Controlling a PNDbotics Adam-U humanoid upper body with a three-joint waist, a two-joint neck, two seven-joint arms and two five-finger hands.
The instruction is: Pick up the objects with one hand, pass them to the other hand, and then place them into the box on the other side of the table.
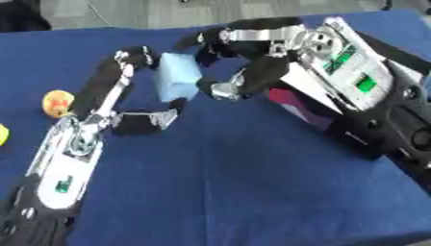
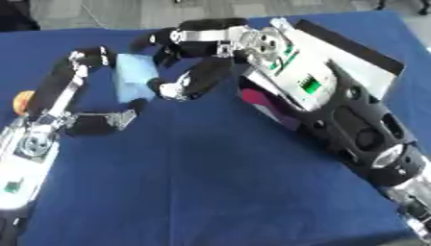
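Observation:
A light blue block (image 1: 178, 76) is up off the blue table between my two hands. My left hand (image 1: 82, 137) reaches in from the lower left; its fingers (image 1: 124, 65) run up the block's left side with the tips curled at the upper corner, and its thumb (image 1: 160, 118) meets the lower edge. My right hand (image 1: 271, 71) comes from the right. Its fingers (image 1: 210, 39) curl over the block's top right, and its thumb (image 1: 225, 89) presses the lower right side. Both hands touch the block.
An orange-yellow round thing (image 1: 57, 103) lies on the table at the left, and a yellow thing (image 1: 3, 134) shows at the left edge. Something dark magenta (image 2: 259, 102) lies under my right wrist. A white, black-edged box (image 2: 368, 61) sits behind my right arm.

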